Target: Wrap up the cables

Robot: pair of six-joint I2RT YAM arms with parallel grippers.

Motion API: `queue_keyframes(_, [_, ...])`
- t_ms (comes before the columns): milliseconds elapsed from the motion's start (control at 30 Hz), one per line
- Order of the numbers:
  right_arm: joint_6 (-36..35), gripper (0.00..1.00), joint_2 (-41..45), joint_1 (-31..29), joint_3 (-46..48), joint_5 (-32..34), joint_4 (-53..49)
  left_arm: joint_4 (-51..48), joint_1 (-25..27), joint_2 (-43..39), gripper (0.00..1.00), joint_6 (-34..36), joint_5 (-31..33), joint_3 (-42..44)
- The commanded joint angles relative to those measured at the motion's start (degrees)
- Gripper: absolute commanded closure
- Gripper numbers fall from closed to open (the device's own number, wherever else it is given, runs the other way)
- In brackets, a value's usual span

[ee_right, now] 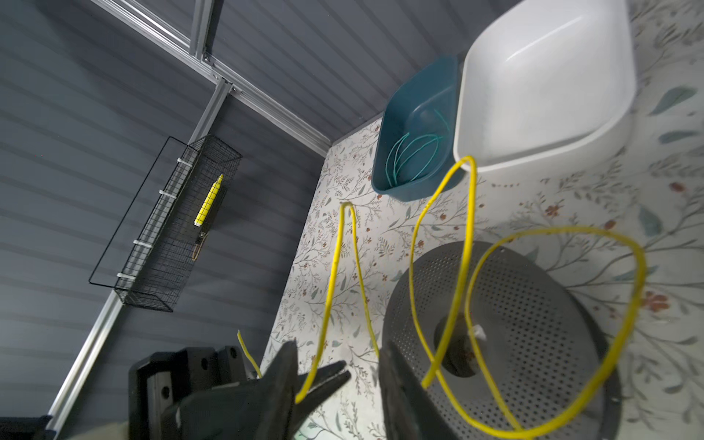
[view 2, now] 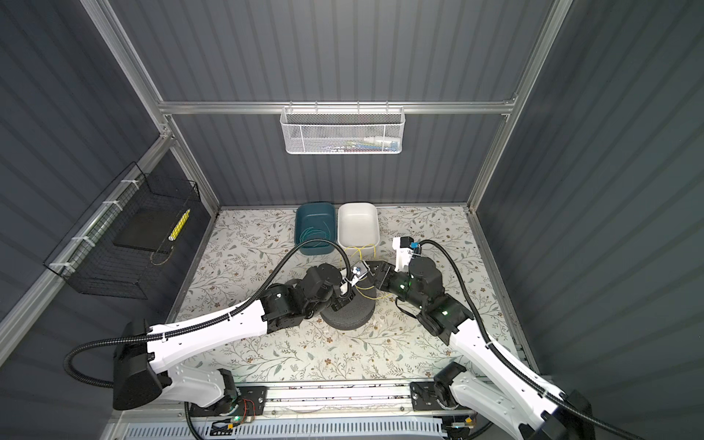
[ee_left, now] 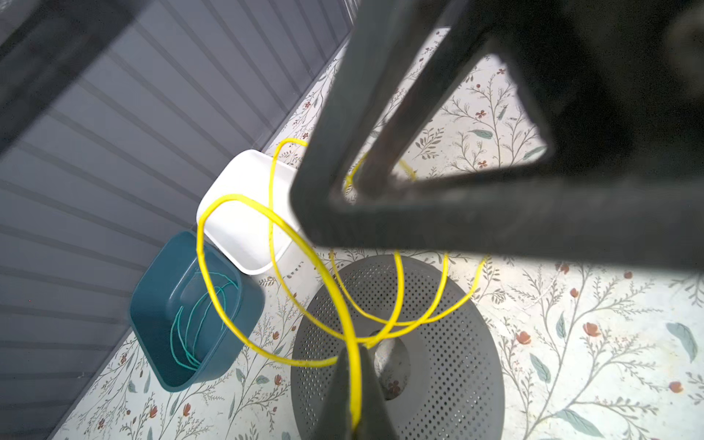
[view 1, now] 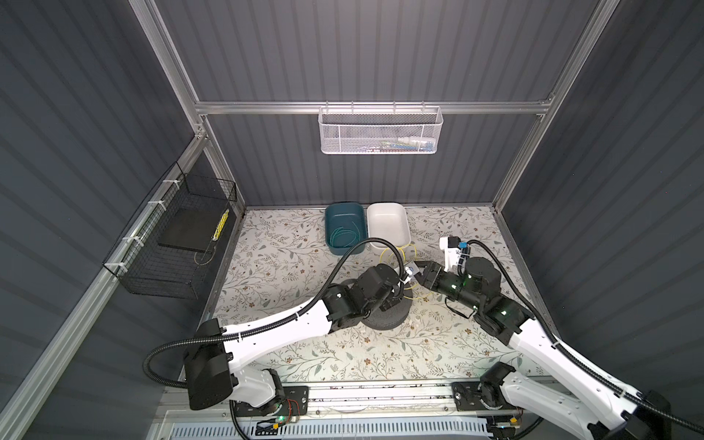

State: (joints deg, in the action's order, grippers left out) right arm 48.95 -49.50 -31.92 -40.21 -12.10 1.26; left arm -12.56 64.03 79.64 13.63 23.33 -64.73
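Yellow cable (ee_left: 271, 213): loose springy loops, held up over the perforated grey dome (ee_left: 438, 343) at mid-worktop, reaching toward the white bin (ee_left: 228, 171).
Teal-green cable (ee_left: 198, 324): coiled inside the teal bin (ee_left: 244, 316), far edge of the worktop.
Left gripper (ee_left: 354, 365): pressed together, pinching the yellow cable.
Right gripper (ee_right: 337, 354): spread, astride one strand, apparently gripping nothing.
Handling: probably very light, thin, slippery, prone to uncoil.
Hold: best where strands cross, several pinched together.

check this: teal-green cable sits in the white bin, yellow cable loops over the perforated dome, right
Wrong bin: the left wrist view shows the teal-green cable in the teal bin beside the white bin. The yellow cable does loop over the perforated dome.
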Motion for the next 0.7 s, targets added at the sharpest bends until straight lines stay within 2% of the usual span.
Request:
queue_keyframes(0, [-0.73,0.60,4.19,1.65,-1.63,2.63,-4.07,3.85,-0.22,-2.35,1.00,-2.31,0.98,1.09])
queue_keyframes(233, [-0.40,0.57,5.41,3.32,-1.92,2.64,-6.01,4.77,-0.22,-3.08,1.00,-3.18,-0.11,1.14])
queue_keyframes(300, [0.07,0.66,3.47,3.31,-2.02,-0.26,-3.96,4.82,-0.22,-3.02,1.00,-3.17,-0.29,1.01])
queue_keyframes(433, [0.79,0.68,-1.17,3.29,-3.22,-5.21,-0.87,4.65,-0.22,-2.91,1.00,-3.29,-0.80,0.65])
queue_keyframes(667, [1.57,0.65,-4.10,3.35,-2.79,-3.47,0.88,4.47,-0.31,-3.43,1.00,-3.70,-1.09,0.51])
